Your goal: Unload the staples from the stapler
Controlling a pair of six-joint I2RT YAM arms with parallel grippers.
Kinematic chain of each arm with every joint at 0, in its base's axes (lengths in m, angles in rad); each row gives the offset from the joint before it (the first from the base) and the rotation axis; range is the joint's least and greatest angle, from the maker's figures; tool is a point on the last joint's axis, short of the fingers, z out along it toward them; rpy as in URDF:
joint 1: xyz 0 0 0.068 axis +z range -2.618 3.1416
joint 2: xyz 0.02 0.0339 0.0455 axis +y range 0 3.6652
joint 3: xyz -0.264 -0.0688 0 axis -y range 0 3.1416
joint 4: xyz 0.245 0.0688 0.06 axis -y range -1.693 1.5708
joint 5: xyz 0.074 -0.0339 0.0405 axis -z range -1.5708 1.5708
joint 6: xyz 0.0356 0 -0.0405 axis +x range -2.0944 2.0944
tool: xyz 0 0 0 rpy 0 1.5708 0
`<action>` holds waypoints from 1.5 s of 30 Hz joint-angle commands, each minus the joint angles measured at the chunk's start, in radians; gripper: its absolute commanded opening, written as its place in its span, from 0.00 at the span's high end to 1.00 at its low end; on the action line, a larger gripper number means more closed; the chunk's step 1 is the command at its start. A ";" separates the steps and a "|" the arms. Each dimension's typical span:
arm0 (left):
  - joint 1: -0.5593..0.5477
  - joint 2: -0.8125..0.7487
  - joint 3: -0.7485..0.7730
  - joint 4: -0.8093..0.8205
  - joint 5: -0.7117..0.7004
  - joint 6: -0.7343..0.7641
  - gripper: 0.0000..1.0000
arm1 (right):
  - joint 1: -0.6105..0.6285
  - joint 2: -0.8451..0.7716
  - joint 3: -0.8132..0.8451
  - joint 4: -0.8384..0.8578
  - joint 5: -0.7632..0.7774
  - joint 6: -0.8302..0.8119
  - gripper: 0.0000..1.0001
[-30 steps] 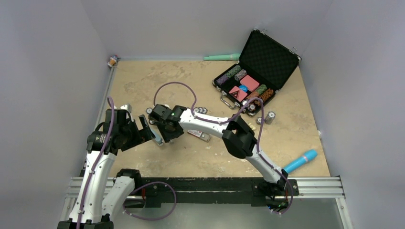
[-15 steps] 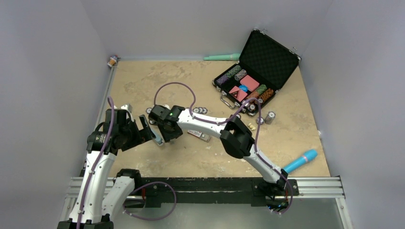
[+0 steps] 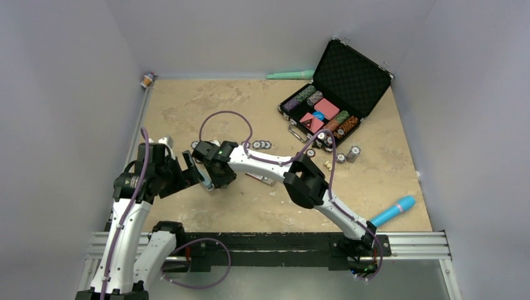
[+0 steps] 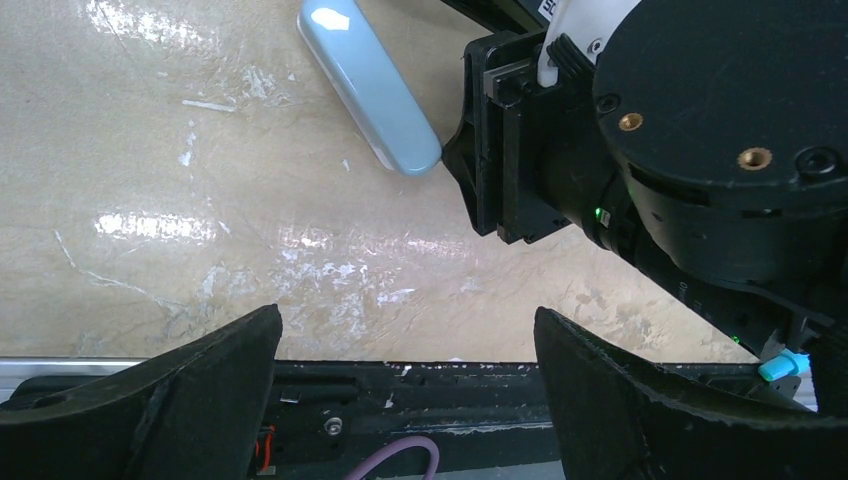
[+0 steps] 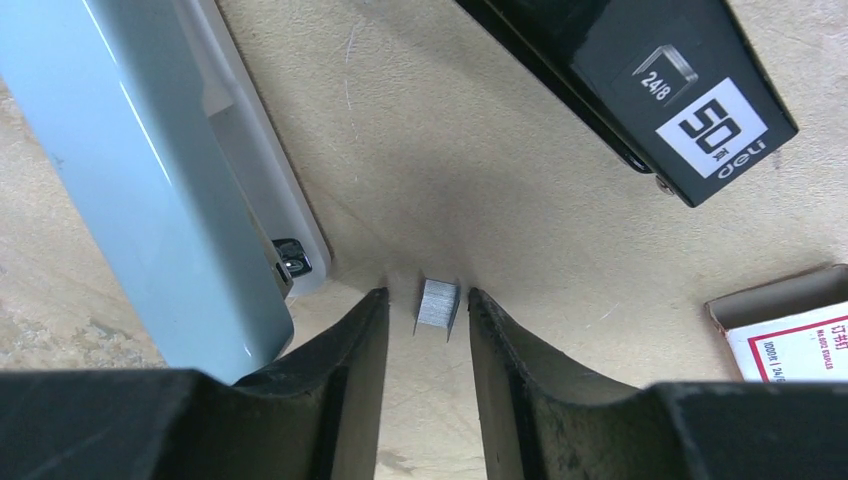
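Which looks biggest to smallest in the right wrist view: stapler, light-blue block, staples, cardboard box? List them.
1. light-blue block
2. stapler; both of these are cropped, so their order is unsure
3. cardboard box, also cropped at the edge
4. staples

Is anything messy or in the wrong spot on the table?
Yes. Some poker chips lie loose on the table, outside the open black case where the other chips sit in rows. A tiny strip of staples also lies bare on the table inside the open right claw, apart from the black stapler.
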 commanded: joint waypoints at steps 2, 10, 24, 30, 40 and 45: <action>0.008 -0.010 -0.002 0.032 0.012 0.005 0.00 | 0.010 0.013 0.019 -0.032 0.025 0.013 0.65; 0.008 -0.007 -0.002 0.033 0.018 0.007 0.00 | 0.010 -0.011 -0.037 -0.045 0.037 0.030 0.69; 0.008 -0.002 -0.002 0.032 0.017 0.006 0.00 | 0.010 -0.055 -0.047 -0.042 0.028 0.032 0.76; 0.008 0.000 0.000 0.030 0.015 0.006 0.00 | 0.010 -0.103 -0.056 -0.038 0.031 0.038 0.77; 0.008 0.004 0.000 0.028 0.007 0.001 0.00 | 0.005 -0.244 -0.145 -0.023 0.059 0.063 0.80; 0.008 0.004 0.000 0.027 0.003 0.000 0.00 | -0.025 -0.374 -0.277 0.030 0.051 0.114 0.83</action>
